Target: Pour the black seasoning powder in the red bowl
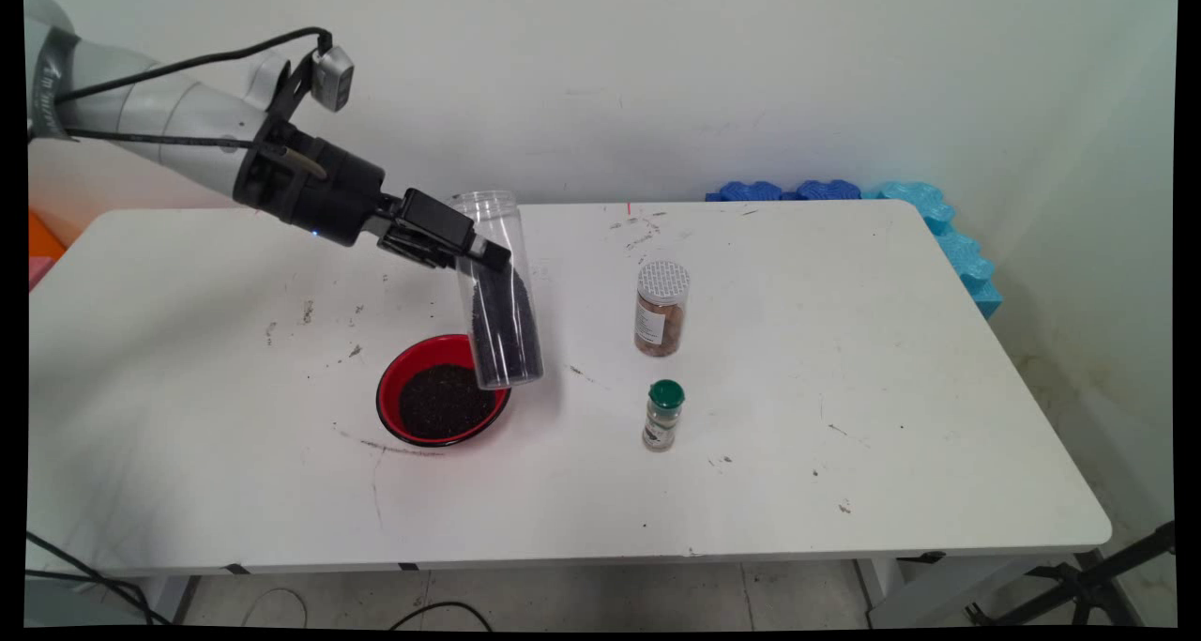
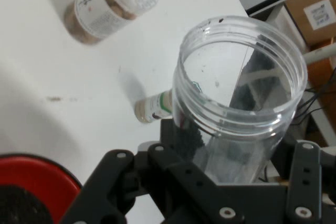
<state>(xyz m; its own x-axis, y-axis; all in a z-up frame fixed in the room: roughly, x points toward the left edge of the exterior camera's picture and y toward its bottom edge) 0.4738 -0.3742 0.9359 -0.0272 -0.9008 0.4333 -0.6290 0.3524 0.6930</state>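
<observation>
White table [image 1: 844, 359] against a pale wall, surface scuffed and flecked with dark specks. Black gripper [image 1: 474, 251] comes in from upper left of the main view, fingers pinched around a clear plastic jar [image 1: 495, 289], gripping its upper half. Jar is lidless, mouth up, leaning slightly, lifted off the table; lower part holds dark granules. In the hand view the jar's open mouth [image 2: 241, 72] sits right above the finger linkage, dark grains clinging to the inner wall.

Directly below the held jar, a red bowl [image 1: 441, 402] with a heap of the same dark granules inside; jar's base hangs over the bowl's right rim. Past the gripper, well apart from the jar, a spice jar with white perforated lid [image 1: 662, 308] stands upright, brown contents. Nearer the table's front edge from that one, a small shaker with green cap [image 1: 664, 416], upright. Blue foam pieces [image 1: 929, 219] lie off the table's far corner by the wall
</observation>
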